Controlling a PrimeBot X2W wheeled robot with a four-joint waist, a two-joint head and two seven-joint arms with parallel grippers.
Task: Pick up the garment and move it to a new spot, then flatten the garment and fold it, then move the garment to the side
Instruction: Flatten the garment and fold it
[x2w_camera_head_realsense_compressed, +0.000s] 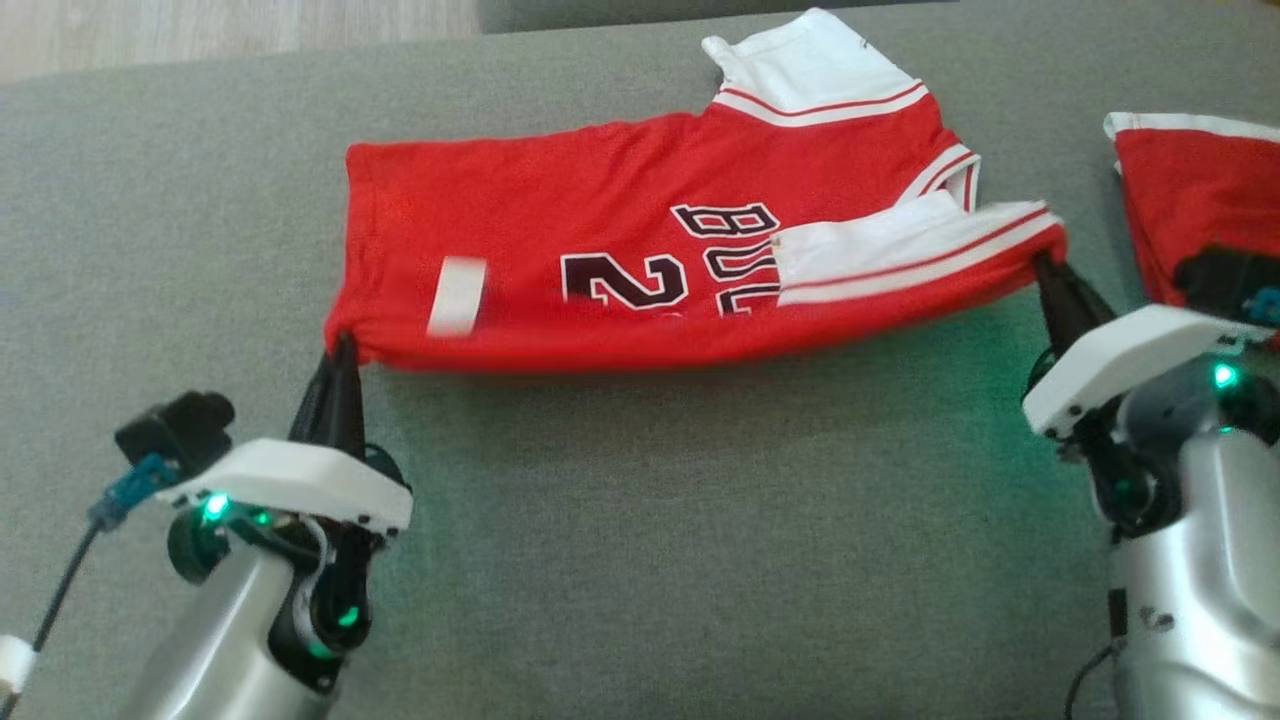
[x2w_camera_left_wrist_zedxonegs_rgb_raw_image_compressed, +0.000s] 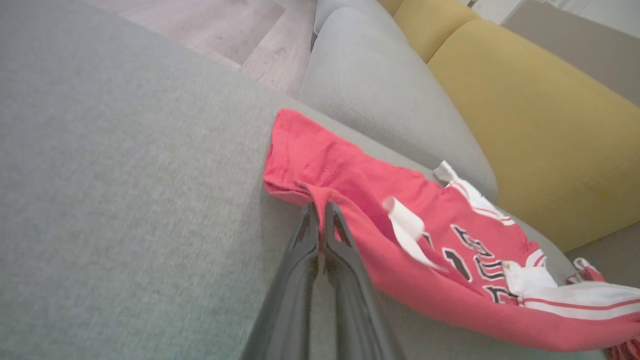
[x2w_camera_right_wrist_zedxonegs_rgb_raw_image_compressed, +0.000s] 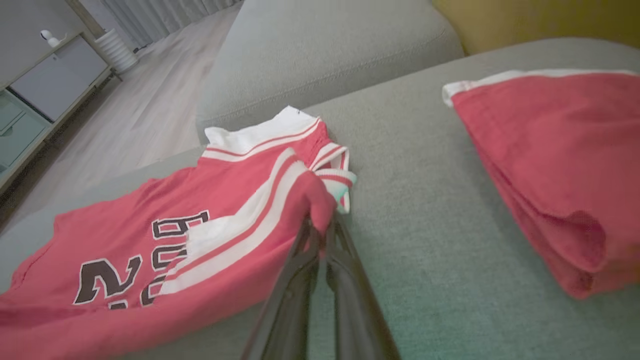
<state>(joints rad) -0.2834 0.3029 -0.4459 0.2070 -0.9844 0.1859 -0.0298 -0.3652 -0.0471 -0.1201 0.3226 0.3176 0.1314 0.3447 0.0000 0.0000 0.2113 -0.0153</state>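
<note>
Garment: red-and-white jersey, light, limp, probably prone to sagging between holds, lying part-folded on the grey sofa seat, its near edge pinched at either end by left tool and right tool, both clamped on cloth; corners look like the best holds.

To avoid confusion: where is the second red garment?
The second garment lies far right in the head view, beside the right gripper, apart from the jersey.

The red jersey bears dark letters "BU", partly covered, and a "2".
</note>
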